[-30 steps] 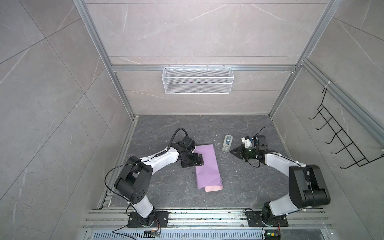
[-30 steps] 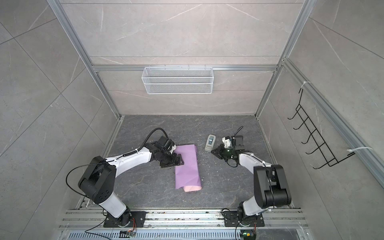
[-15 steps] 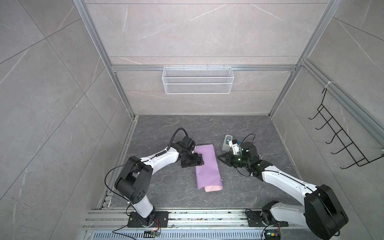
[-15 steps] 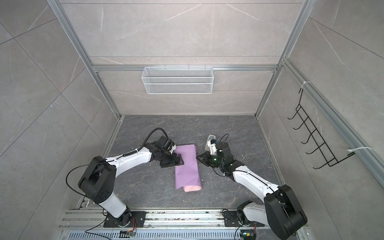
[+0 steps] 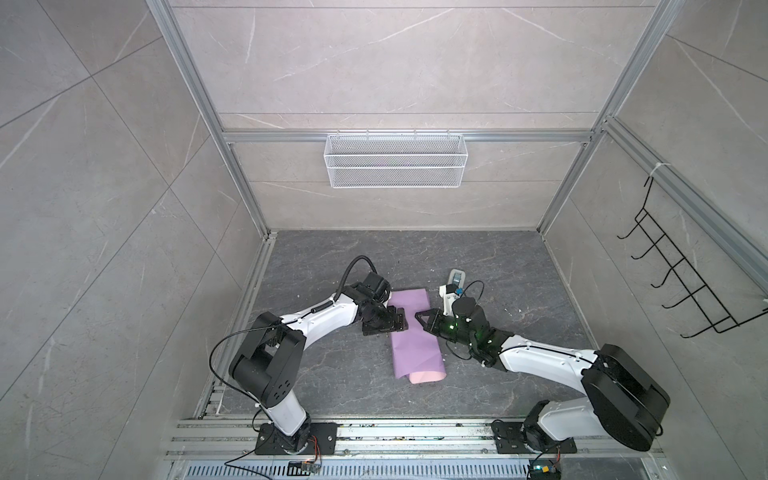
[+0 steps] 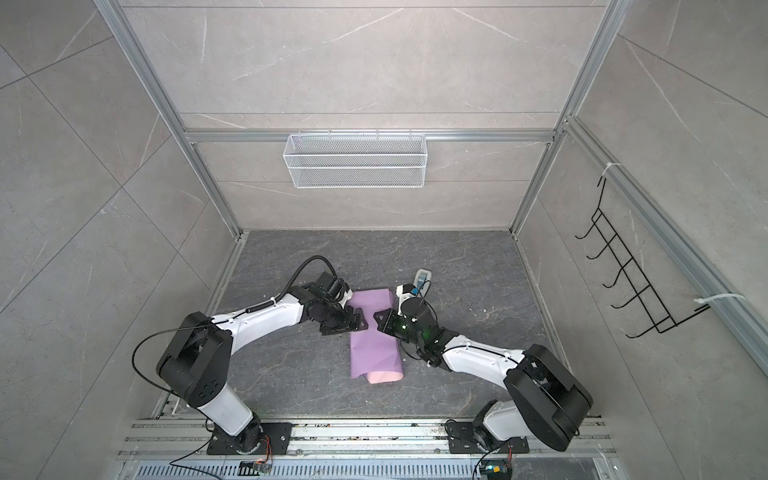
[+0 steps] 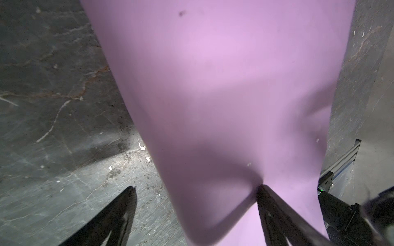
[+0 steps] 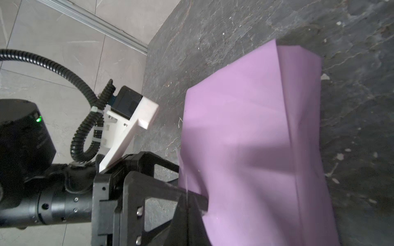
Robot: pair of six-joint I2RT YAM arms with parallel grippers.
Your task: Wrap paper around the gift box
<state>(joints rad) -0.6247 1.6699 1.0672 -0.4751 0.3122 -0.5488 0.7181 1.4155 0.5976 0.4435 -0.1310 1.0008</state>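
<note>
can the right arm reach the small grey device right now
Probably yes: the grey device lies on the table close behind the right gripper, with nothing between them. The gripper is shut, so it would need to open first.

No legible text, label or number on anything.

Smooth matt lilac paper [image 5: 415,340], rough veined stone-look floor [image 5: 478,257], matt black fingers [image 7: 275,215], probably plastic
</note>
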